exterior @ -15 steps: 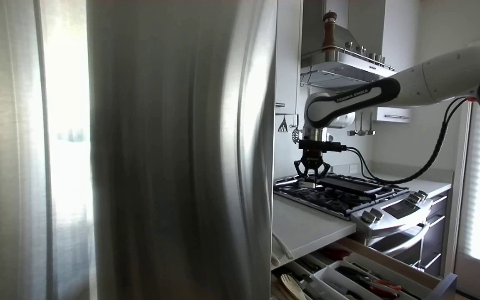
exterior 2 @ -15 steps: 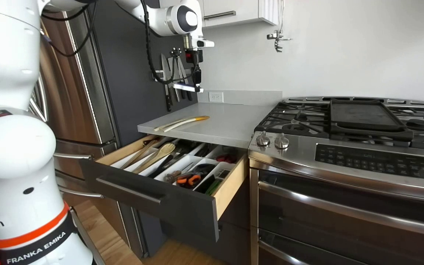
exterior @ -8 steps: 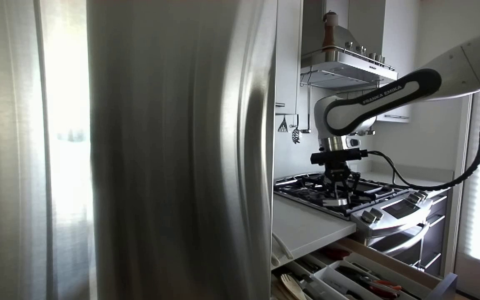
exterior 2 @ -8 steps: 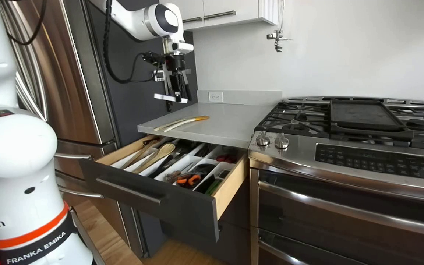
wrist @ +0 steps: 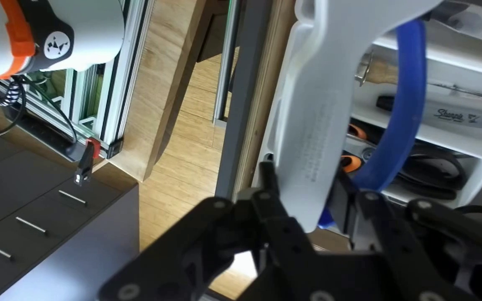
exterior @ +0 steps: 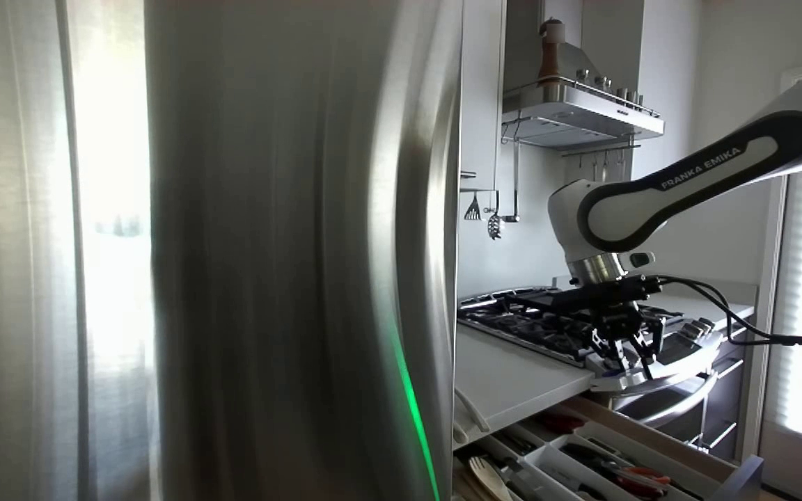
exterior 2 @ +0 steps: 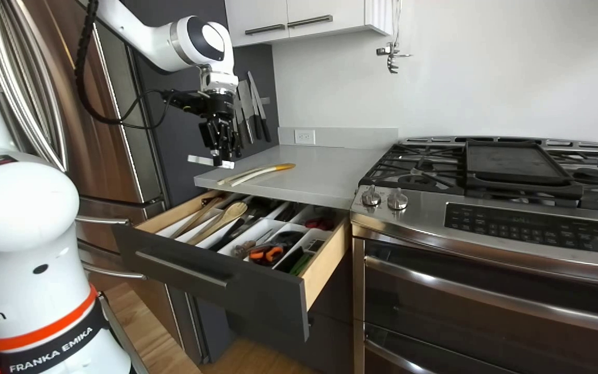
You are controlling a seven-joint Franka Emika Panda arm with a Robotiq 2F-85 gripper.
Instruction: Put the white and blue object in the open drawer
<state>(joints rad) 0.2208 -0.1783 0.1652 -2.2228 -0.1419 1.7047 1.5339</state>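
The white and blue object shows large in the wrist view as a white handle (wrist: pixel 312 125) with a curved blue band (wrist: pixel 410 96) on its right. It shows as a thin whitish bar in both exterior views (exterior: pixel 620 381) (exterior 2: pixel 200 159). My gripper (wrist: pixel 306 177) is shut on the white handle's end; it also shows in both exterior views (exterior: pixel 631 369) (exterior 2: pixel 221 156). The open drawer (exterior 2: pixel 216 280) lies below the gripper; its wooden side shows in an exterior view (exterior: pixel 651 438). In the wrist view its front panel (wrist: pixel 245 108) is left of the held object.
The drawer's white dividers hold wooden spoons (exterior 2: pixel 231 213), orange-handled scissors (exterior 2: pixel 265 254) and other tools. A yellow and white utensil (exterior 2: pixel 262 173) lies on the counter (exterior 2: pixel 325 171). Knives (exterior 2: pixel 257 106) hang behind the gripper. A stove (exterior 2: pixel 423 179) stands beside the drawer.
My gripper has moved down with the object in it, leftward in the exterior view facing the drawer and rightward in the exterior view past the fridge. The drawer has not moved.
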